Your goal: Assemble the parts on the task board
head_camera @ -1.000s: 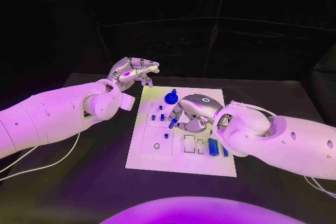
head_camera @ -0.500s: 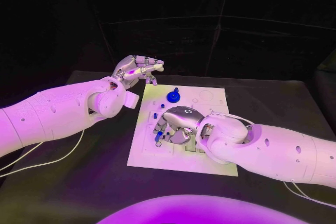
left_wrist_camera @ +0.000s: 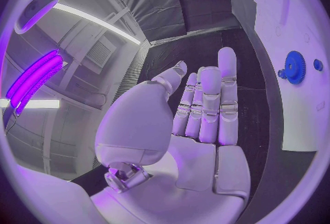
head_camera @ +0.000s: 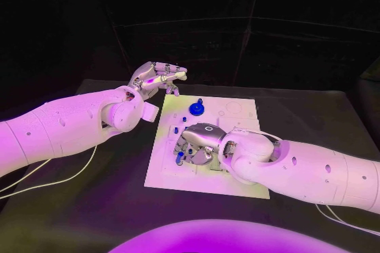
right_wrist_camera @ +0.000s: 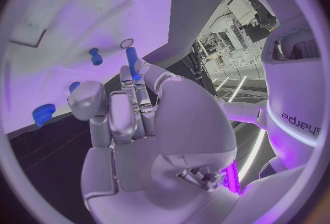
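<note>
1. My right hand [head_camera: 200,143] hangs low over the middle of the task board [head_camera: 170,173], fingers curled down. In the right wrist view a blue peg [right_wrist_camera: 131,61] stands between its fingertips, so I judge it pinched there, tip aimed at a small round hole [right_wrist_camera: 127,43] in the board.
2. My left hand [head_camera: 156,77] is raised off the board's far-left corner, at about 11 o'clock from the board's centre. Its fingers lie straight and close together in the left wrist view — it holds nothing.
3. Parts on the board: a blue gear [head_camera: 195,108] sits near the far edge at 12 o'clock, with a small blue piece [head_camera: 175,130] just nearer me. The right wrist view also shows a short blue pin [right_wrist_camera: 95,56] standing beside the hole and a blue knob [right_wrist_camera: 43,113] near the board's edge.
4. Progress, as I read it: several pieces look seated, the peg is not yet in, and I cannot tell how many slots remain under my right hand — somewhere mid-task.
</note>
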You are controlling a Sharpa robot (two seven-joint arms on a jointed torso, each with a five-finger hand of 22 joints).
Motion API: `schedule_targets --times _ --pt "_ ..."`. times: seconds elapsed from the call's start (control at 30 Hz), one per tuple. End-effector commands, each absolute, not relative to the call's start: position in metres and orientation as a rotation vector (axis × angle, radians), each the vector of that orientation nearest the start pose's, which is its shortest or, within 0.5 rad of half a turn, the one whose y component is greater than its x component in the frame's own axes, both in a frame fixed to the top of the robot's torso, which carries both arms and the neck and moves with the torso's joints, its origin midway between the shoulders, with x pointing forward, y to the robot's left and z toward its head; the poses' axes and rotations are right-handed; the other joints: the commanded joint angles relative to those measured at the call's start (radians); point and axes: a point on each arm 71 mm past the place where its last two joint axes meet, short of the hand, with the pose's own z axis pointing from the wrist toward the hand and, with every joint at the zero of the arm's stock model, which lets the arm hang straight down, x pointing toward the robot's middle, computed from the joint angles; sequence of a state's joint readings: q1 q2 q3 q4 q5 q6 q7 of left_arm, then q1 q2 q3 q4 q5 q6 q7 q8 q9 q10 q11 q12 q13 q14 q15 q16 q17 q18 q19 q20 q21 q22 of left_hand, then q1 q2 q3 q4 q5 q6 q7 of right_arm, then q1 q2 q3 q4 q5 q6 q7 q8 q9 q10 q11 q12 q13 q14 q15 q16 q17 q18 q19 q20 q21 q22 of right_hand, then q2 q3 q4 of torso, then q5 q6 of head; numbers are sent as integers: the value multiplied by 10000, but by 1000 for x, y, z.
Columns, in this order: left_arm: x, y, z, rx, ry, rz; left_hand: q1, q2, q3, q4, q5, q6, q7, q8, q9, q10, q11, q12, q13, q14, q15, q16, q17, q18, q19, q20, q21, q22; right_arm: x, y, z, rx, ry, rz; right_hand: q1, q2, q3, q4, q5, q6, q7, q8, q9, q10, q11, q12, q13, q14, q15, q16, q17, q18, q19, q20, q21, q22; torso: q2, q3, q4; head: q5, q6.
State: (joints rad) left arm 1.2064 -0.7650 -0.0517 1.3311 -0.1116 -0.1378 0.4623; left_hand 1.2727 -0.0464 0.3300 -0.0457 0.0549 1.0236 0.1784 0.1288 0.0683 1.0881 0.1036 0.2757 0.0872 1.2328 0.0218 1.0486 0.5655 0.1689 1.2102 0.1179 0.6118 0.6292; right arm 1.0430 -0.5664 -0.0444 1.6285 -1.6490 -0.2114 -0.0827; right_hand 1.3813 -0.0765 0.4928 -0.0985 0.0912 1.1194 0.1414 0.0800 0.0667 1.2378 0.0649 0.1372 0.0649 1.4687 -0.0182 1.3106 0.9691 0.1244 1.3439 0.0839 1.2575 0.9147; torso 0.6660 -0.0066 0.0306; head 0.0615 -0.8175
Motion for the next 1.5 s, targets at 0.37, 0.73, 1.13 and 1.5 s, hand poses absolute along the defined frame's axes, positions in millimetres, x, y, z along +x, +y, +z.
schedule_targets --times 0.37,0.73,1.13,1.5 --pt "519 216 -183 -9278 14349 -16285 99 -39 -54 -24 -17 -50 0 64 8 -79 9 32 14 -88 -10 -23 -13 131 -22 21 -37 -10 394 -28 -241 -6071 17719 9421 -57 -3 72 16 44 -9 64 -44 13 14 46 -50 8 93 7 12 -25 -91 20 5 25 -20 -1 -1 3 33 -40" --pt "519 216 -184 -9286 14349 -16269 99 -39 -54 -24 -17 -50 0 64 8 -79 9 32 14 -88 -10 -23 -13 131 -22 21 -37 -10 394 -27 -241 -6249 17550 8931 -115 -22 86 27 13 -13 68 -58 14 17 53 -82 10 83 14 -3 -69 -89 5 16 13 -44 -2 -7 -7 44 -48" --pt "519 217 -183 -9291 14351 -16260 99 -39 -54 -24 -17 -50 0 64 8 -79 9 32 14 -88 -10 -23 -13 131 -22 21 -37 -10 389 -22 -246 -6498 17654 9088 -481 -276 7 120 110 -212 152 -168 -11 -256 148 -363 -24 56 97 -29 -152 -84 -47 74 -26 -108 -4 -7 -4 44 -64" --pt "519 217 -184 -9298 14360 -16250 122 -25 -69 -32 -18 -63 4 80 10 -96 13 52 17 -102 -8 -20 -26 131 -20 24 -47 -17 387 -19 -244 -6327 17500 9584 -938 -656 -352 318 285 -900 135 -199 -33 -526 211 -577 -8 33 155 -36 -223 -67 -76 157 -57 -151 -2 -3 -3 44 -65"
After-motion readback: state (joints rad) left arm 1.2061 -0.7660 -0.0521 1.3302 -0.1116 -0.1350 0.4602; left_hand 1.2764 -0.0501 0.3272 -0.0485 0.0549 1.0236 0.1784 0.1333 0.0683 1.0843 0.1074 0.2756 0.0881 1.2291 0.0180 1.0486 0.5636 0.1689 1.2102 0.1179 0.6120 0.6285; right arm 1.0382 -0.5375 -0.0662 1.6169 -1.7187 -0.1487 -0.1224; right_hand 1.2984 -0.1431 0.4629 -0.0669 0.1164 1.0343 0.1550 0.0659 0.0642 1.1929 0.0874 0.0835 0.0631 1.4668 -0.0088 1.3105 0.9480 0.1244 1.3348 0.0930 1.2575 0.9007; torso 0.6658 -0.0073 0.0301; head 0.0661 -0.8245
